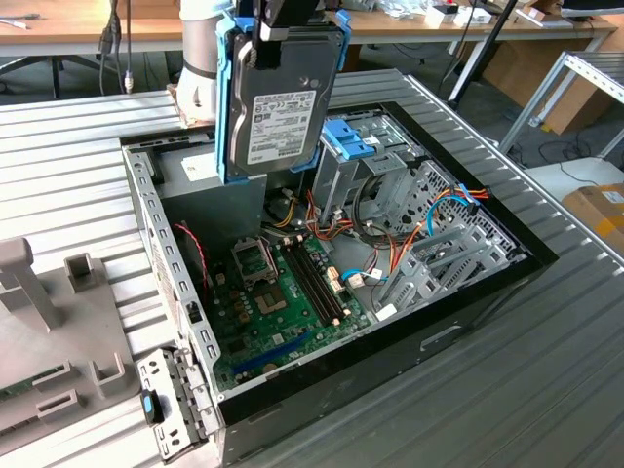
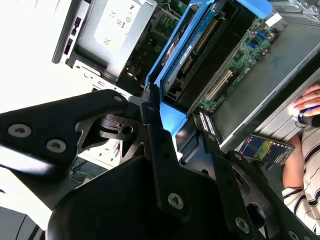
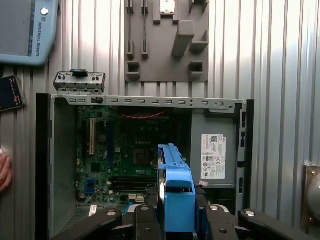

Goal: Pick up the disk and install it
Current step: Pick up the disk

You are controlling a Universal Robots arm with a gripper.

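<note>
The disk point(image 1: 278, 97) is hanging upright with its labelled face turned toward the exterior view. Its grey body is edged by the blue carrier frame, and its long axis is running vertically, straight down from the end effector point(image 1: 285, 21). The end effector is gripping the disk by its upper end, with the black fingers point(image 3: 145, 225) pressing on either side of the frame. The disk is hovering above the far part of the open computer case point(image 1: 146, 224), touching nothing inside it. By my reading it is lifted but not yet installed. Inside the case, the drive cage point(image 1: 366, 161) with its light-blue tabs is sitting just to the exterior view's right of the disk. The motherboard point(image 1: 283, 292) is lying on the case floor, nearer the exterior camera. The case is resting on the ribbed metal desk point(image 1: 68, 146), with a grey fixture block point(image 1: 58, 322) beside it.
</note>
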